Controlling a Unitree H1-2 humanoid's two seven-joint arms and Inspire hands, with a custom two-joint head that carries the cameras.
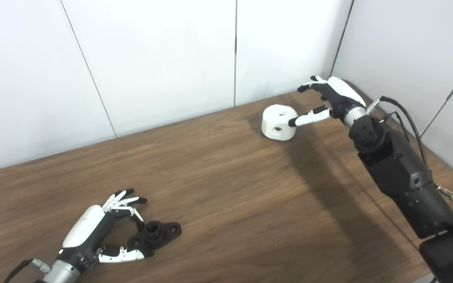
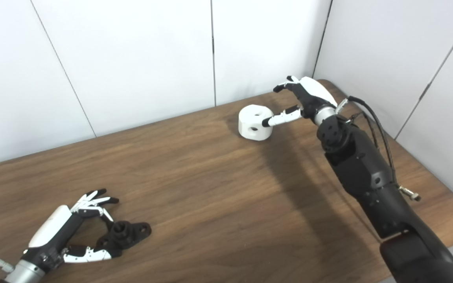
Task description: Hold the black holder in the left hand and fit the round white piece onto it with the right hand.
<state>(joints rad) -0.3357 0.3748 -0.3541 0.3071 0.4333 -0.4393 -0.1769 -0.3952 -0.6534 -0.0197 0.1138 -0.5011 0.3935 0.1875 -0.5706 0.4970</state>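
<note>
You see a brown wooden table [image 1: 218, 188] that stands against white wall panels [image 1: 151, 59], and both of your arms come in from the bottom edge. Your left hand [image 1: 100, 226] lies low at the near left part of the table, with its white back turned up. Its fingers [image 1: 126, 200] are spread apart and a little curled, and its thumb [image 1: 120, 255] reaches forward along the table surface. The black holder [image 1: 155, 234] lies flat on the table between the thumb and the fingers. The thumb tip seems to touch the near end of the holder, but the hand is not closed around it, and you cannot tell for sure whether the fingers above touch it. The holder has a raised round socket in the middle and a flat ear with a hole on its right end. Your right hand [image 2: 303, 96] is far away, at the back right part of the table, close to the corner of the walls. It is open: the thumb [image 2: 283, 116] is stretched out to the left and its black tip is in front of the right side of the round white piece [image 2: 252, 124], while the other fingers [image 2: 285, 84] are raised above the table and hold nothing. The round white piece stands on the table, well apart from the black holder, with a hole in its top face and holes in its side wall. The right forearm [image 2: 368, 173] throws a dark shadow on the wood.
</note>
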